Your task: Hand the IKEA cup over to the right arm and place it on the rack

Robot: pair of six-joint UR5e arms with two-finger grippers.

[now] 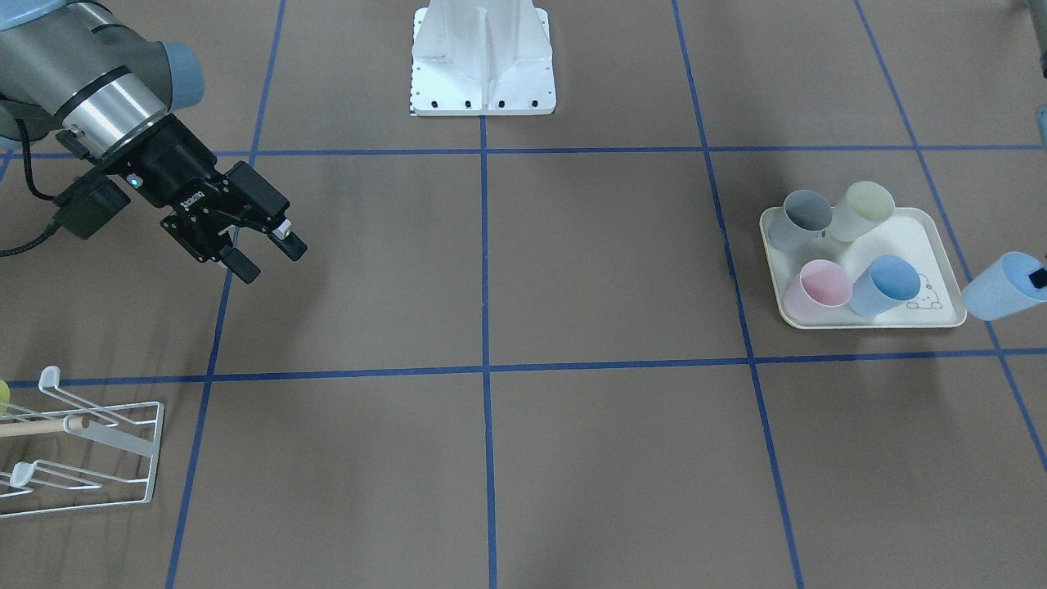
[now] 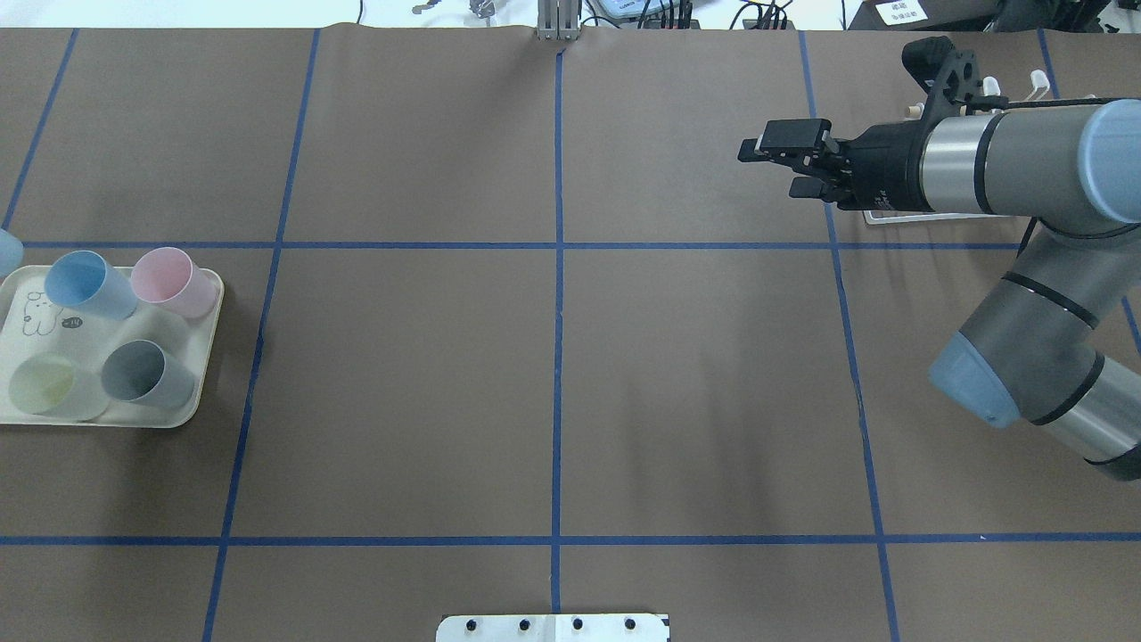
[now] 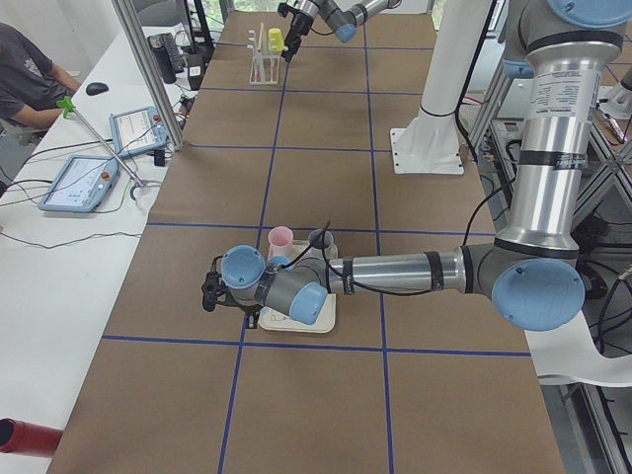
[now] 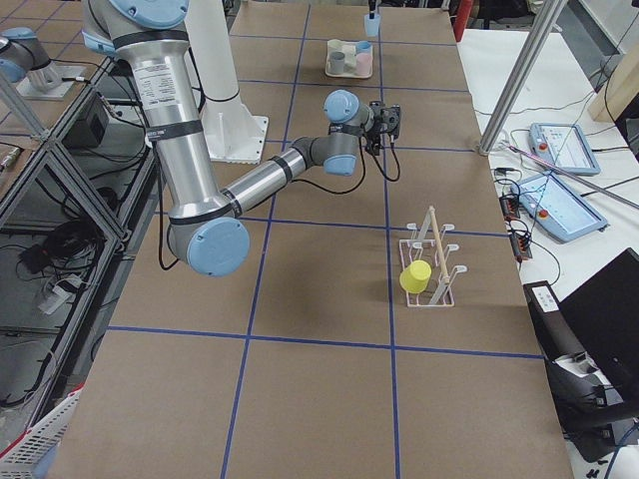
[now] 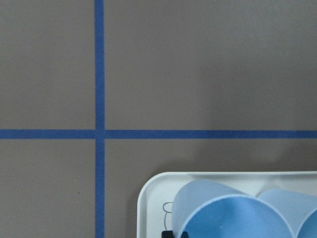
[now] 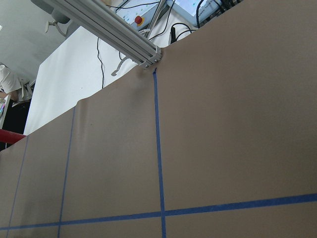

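Hanging tilted just off the tray's [image 1: 867, 325] outer edge, the blue cup [image 1: 999, 286] is pinched at its rim by the left gripper [image 1: 1038, 277]. Right gripper [image 1: 263, 247] hovers over the table [image 1: 572, 270], jaws spread, nothing between them. Rack [image 1: 123, 446] sits at the far end, well apart from the cup, with a yellow cup [image 4: 415, 276] on it.

There are six cups. Four sit on the tray [image 1: 941, 245]: a grey cup [image 1: 806, 214], a pale green cup [image 1: 865, 206], a pink cup [image 1: 820, 288] and a blue cup [image 1: 887, 285]. A second blue cup [image 1: 999, 286] is off the tray, and a yellow cup [image 4: 415, 276] is on the rack [image 4: 439, 269]. There is one tray and one rack. There are two robot arms, a left arm [image 3: 395, 272] and a right arm [image 2: 980, 165]. Two tablets [image 3: 79, 181] lie on the side table [image 3: 59, 257], where one person [image 3: 25, 79] sits.
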